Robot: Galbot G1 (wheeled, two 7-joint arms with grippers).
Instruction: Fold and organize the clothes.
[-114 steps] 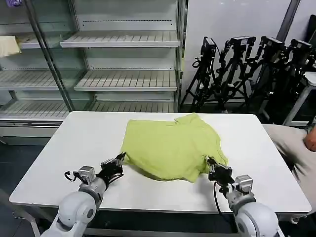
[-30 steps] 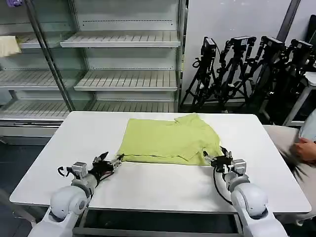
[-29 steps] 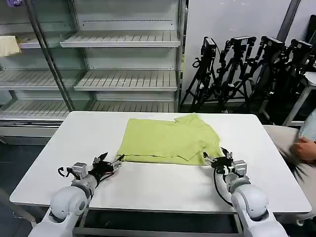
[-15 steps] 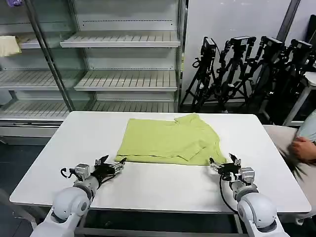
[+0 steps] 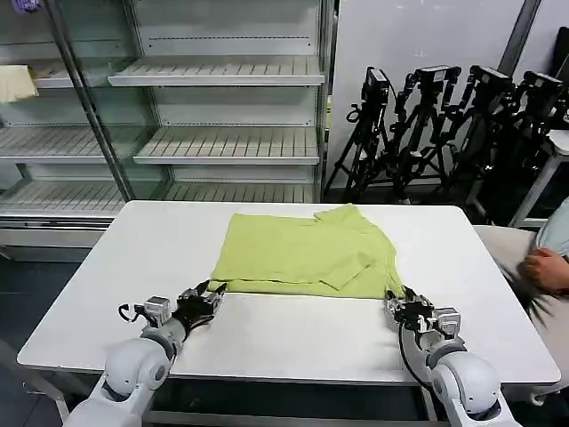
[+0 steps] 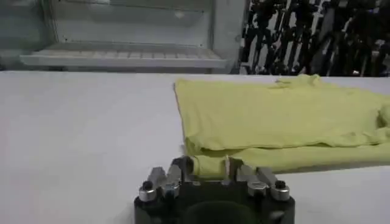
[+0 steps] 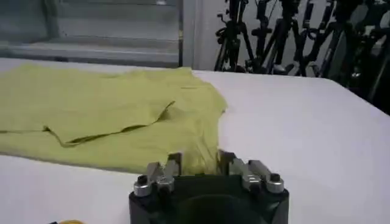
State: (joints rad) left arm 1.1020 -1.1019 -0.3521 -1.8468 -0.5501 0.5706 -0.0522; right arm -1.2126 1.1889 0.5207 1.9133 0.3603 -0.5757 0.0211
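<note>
- One lime T-shirt [image 5: 307, 252] lies folded flat on the white table [image 5: 116, 267], toward its far side.
- The left gripper [image 5: 206, 296] pinches the shirt's near left corner.
- The right gripper [image 5: 399, 307] pinches the near right corner.

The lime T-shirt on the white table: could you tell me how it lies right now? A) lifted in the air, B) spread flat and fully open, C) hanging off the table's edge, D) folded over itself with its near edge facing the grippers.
D: the T-shirt lies doubled on the table, its near folded edge just ahead of the left gripper and right gripper.
</note>
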